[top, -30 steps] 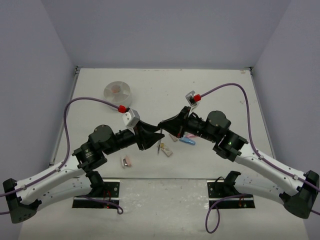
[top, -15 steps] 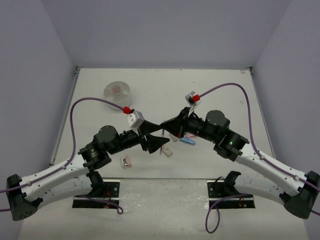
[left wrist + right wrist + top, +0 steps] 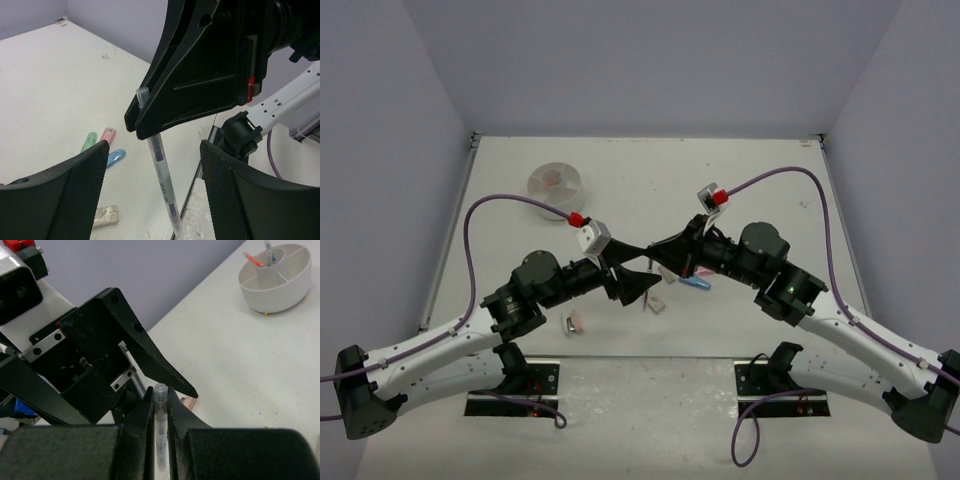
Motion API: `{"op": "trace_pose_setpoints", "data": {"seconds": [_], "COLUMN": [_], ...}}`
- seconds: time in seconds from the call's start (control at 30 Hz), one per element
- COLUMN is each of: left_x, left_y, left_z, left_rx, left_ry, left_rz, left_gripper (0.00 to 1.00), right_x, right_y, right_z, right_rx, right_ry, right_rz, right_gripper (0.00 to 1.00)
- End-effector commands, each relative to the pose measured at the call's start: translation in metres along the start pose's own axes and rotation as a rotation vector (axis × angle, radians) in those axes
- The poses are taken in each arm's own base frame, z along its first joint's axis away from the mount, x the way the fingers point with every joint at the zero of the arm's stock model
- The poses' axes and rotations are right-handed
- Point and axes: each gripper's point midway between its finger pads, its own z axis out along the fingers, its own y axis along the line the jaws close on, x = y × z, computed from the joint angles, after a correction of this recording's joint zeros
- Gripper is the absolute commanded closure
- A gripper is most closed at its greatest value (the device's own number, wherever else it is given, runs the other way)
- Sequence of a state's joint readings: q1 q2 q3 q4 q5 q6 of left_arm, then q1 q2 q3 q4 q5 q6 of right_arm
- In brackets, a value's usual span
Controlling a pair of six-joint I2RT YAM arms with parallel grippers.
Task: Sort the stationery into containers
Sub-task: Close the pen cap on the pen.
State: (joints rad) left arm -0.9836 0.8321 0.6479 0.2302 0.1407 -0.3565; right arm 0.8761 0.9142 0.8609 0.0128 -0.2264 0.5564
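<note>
A thin grey-and-blue pen (image 3: 162,185) hangs upright, its clear cap (image 3: 160,390) pinched between the fingers of my right gripper (image 3: 160,393), which is shut on it. My left gripper (image 3: 154,150) is open, its mesh pads (image 3: 75,200) standing wide on either side of the pen without touching it. From above, both grippers meet at mid-table, left (image 3: 638,283) and right (image 3: 655,256). Green (image 3: 89,142), pink (image 3: 107,134) and blue (image 3: 115,157) capsule pieces lie on the table. The round white divided container (image 3: 556,181) stands at the far left, with pens in its centre cup (image 3: 265,257).
A tan eraser (image 3: 106,216) lies near the left pad, and a pink stapler (image 3: 574,322) sits by the left arm's elbow. Another small eraser (image 3: 656,305) lies under the grippers. Purple cables arch over both arms. The table's near edge (image 3: 200,180) runs just behind the pen.
My left gripper has opened wide and let go of the pen, and the left arm has shifted a little to the right. The right gripper stays shut on the pen.
</note>
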Motion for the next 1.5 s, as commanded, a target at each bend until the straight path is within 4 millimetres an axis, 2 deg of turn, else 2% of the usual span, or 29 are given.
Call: {"op": "trace_pose_setpoints", "data": {"seconds": [0.0,0.17,0.27,0.3,0.37,0.47,0.53,0.7,0.8,0.93,1.17,1.37,1.47], "left_x": [-0.003,0.004,0.008,0.009,0.010,0.006,0.003,-0.003,-0.005,-0.005,-0.018,-0.050,-0.070], "left_y": [-0.004,-0.019,-0.019,-0.020,-0.020,-0.021,-0.020,-0.019,-0.020,-0.011,-0.012,-0.018,-0.017], "left_z": [0.003,0.001,-0.001,-0.002,-0.003,-0.004,-0.003,-0.003,-0.002,0.000,0.000,-0.006,-0.007], "left_rx": [0.032,0.119,0.126,0.129,0.132,0.135,0.123,0.114,0.112,0.062,0.047,0.038,0.011], "left_ry": [-0.030,-0.004,0.004,0.006,0.000,-0.019,-0.030,-0.050,-0.049,-0.054,-0.074,-0.136,-0.162], "left_rz": [0.010,0.010,0.003,0.002,-0.003,-0.006,-0.009,-0.016,-0.020,-0.044,-0.058,-0.047,-0.018], "left_gripper": [0.24,0.25,0.31,0.35,0.51,0.69,0.76,0.84,0.98,1.00,1.00,1.00,1.00], "right_x": [-0.030,-0.045,-0.052,-0.054,-0.058,-0.054,-0.045,-0.034,-0.030,-0.017,0.003,0.016,0.032], "right_y": [0.020,0.024,0.027,0.029,0.033,0.036,0.037,0.037,0.037,0.037,0.018,0.013,0.000], "right_z": [-0.005,-0.006,-0.011,-0.012,-0.013,-0.012,-0.009,0.000,0.001,0.001,0.003,0.007,0.016], "right_rx": [-0.042,-0.034,-0.028,-0.031,-0.040,-0.067,-0.088,-0.128,-0.142,-0.173,-0.135,-0.144,-0.118], "right_ry": [-0.066,-0.096,-0.099,-0.102,-0.109,-0.099,-0.075,-0.053,-0.047,-0.015,0.009,0.039,0.092], "right_rz": [-0.041,-0.073,-0.087,-0.088,-0.092,-0.078,-0.061,-0.041,-0.041,-0.065,-0.108,-0.117,-0.114], "right_gripper": [1.00,1.00,1.00,1.00,1.00,1.00,1.00,1.00,1.00,1.00,1.00,1.00,1.00]}}
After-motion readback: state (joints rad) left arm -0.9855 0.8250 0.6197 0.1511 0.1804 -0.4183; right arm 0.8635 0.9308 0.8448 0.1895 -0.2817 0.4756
